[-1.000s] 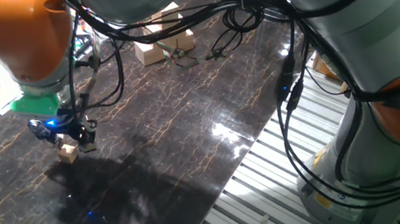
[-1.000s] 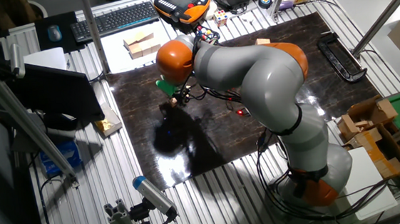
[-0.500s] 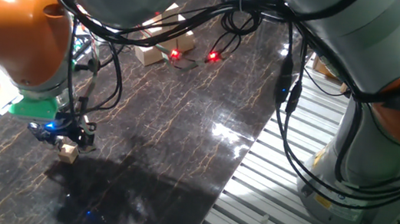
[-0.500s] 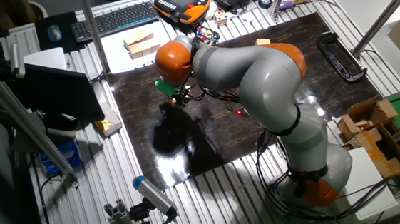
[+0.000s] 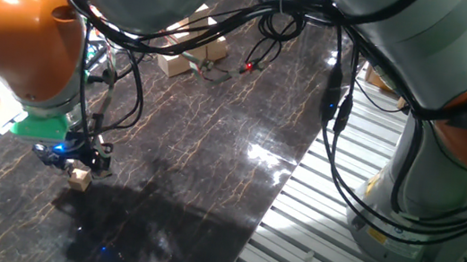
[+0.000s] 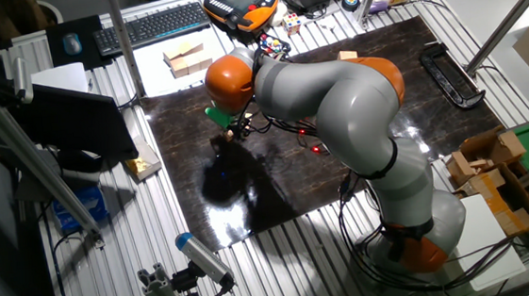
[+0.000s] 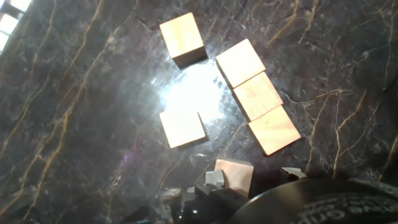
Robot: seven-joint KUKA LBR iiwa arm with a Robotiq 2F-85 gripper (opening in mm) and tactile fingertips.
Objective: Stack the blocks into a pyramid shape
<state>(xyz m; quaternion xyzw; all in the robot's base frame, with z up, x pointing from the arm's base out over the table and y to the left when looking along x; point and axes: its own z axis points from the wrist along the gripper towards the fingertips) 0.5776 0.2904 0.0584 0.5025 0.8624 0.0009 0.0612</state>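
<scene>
In the hand view, five tan wooden blocks lie on the dark marble table [image 7: 74, 93]. Three touch in a slanted row [image 7: 257, 95]. One sits apart at the top [image 7: 181, 38] and one lies left of the row [image 7: 181, 128]. A sixth block [image 7: 231, 171] sits between the fingers of my gripper [image 7: 249, 178] at the bottom edge, on the table. From the fixed view the gripper [image 5: 76, 163] hangs low over the table's left part, part open around that block [image 5: 79, 178]. The five lying blocks do not show in either fixed view.
Larger wooden boxes [image 5: 175, 60] and loose cables [image 5: 263, 44] lie at the table's far end. The arm's orange joint [image 5: 21, 31] looms over the gripper. A keyboard [image 6: 151, 26], a teach pendant [image 6: 239, 3] and a black bar [image 6: 448, 77] sit around the table's edges.
The gripper and its block have hardly shifted. Small red lights among the cables at the far end have blinked on and off.
</scene>
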